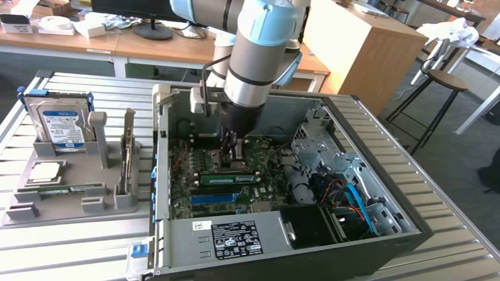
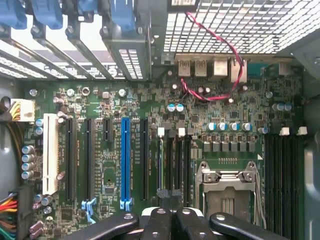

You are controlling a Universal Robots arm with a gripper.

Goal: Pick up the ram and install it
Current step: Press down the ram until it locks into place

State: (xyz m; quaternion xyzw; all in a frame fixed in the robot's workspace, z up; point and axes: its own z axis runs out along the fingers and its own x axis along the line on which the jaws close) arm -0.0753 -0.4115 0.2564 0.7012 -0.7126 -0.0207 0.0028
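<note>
The ram [image 1: 228,178], a narrow green stick with a white label, stands on edge in a motherboard slot inside the open computer case [image 1: 160,175]. It sits one black slot away from the long blue slot [image 1: 212,198]. My gripper [image 1: 234,156] reaches down into the case just beyond the ram, over the memory slots beside the processor socket [image 2: 225,192]. In the wrist view the ram [image 2: 160,165] shows edge-on as a thin line in its slot. The gripper [image 2: 169,196] is shut with its tips together near one end of the ram. Nothing shows between the fingers, and whether they touch the ram I cannot tell.
On the exterior view's left a grey holder tray [image 1: 70,205] carries a hard drive [image 1: 58,126], an upright expansion card [image 1: 127,153], a processor [image 1: 43,171] and another green stick [image 1: 62,190]. Cables and a drive cage [image 1: 343,175] fill the case's right side.
</note>
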